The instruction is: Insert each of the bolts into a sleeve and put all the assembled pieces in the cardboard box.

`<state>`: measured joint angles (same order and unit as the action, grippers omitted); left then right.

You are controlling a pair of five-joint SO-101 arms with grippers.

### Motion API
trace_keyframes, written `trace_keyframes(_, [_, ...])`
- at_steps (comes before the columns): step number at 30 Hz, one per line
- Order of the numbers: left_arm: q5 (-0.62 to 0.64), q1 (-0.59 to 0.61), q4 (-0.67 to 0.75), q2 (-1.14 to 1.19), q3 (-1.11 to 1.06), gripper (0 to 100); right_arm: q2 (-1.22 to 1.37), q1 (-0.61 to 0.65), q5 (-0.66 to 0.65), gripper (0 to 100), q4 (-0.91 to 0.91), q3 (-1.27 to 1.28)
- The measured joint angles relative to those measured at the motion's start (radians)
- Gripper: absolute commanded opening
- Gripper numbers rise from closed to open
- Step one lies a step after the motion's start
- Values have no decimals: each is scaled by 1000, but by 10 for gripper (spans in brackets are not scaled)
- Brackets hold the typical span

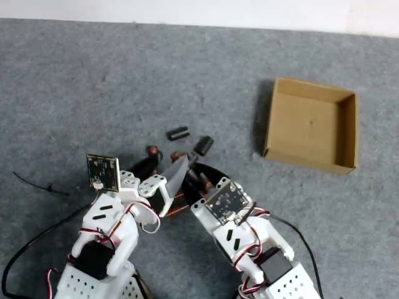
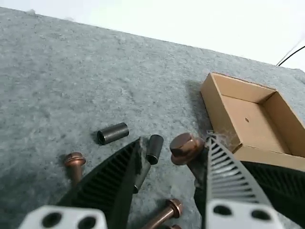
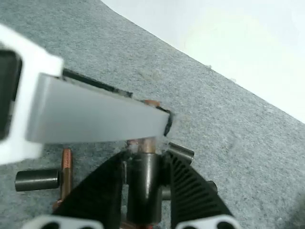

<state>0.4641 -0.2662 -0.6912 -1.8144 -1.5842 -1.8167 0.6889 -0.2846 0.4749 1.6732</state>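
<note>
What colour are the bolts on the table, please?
Copper-brown, clearest on the loose bolt in the left wrist view.

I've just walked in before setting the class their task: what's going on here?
The right gripper is clamped on a dark sleeve with a copper bolt at its end. The left gripper is open, close by that bolt's head. Other bolts and sleeves lie loose on the grey mat, and the cardboard box holds nothing yet.
</note>
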Motion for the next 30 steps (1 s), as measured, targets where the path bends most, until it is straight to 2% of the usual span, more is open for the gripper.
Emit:
trace_keyframes(11, [0, -2, 0, -6, 0, 196, 0, 0, -2, 5, 0, 0])
trace_keyframes(19, [5, -150, -3, -6, 0, 196, 0, -2, -2, 5, 0, 0])
trace_keyframes(30, [2, -183, -103, -6, 127, 196, 0, 0, -2, 5, 0, 0])
